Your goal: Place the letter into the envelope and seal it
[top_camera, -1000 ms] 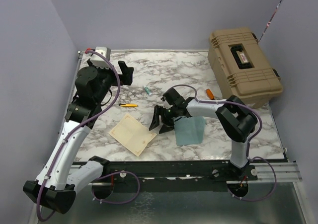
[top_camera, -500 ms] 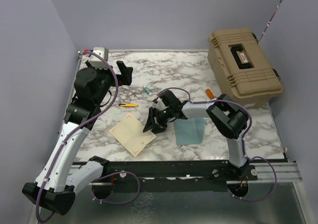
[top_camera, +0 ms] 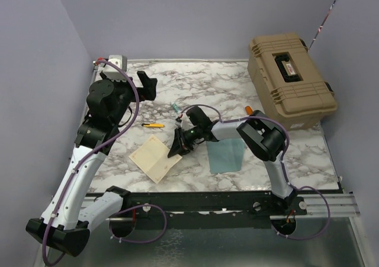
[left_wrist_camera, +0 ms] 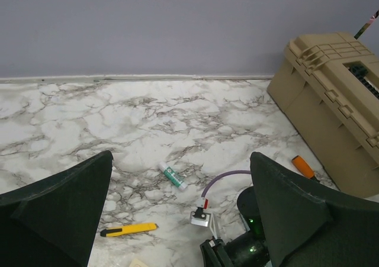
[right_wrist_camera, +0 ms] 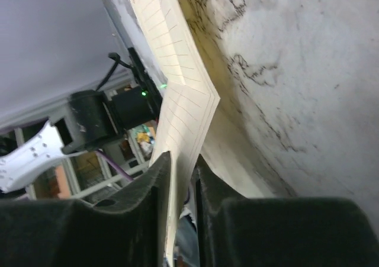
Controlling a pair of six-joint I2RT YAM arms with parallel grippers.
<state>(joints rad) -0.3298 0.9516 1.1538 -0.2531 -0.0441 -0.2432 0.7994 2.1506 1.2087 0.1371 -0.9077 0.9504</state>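
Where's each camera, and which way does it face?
Top external: above and behind, looking down on the marble table; left arm, right arm visible.
Left wrist: raised, facing back wall and tan plastic case; open fingers frame it.
Right wrist: low by the tabletop; fingers pinch the cream square paper letter.
Shared, top and left wrist: yellow utility knife.

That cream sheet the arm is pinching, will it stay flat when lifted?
Probably floppy: the letter bends at a crease just beyond the right tool. Likely very light, being one thin sheet. It may sag where unsupported.
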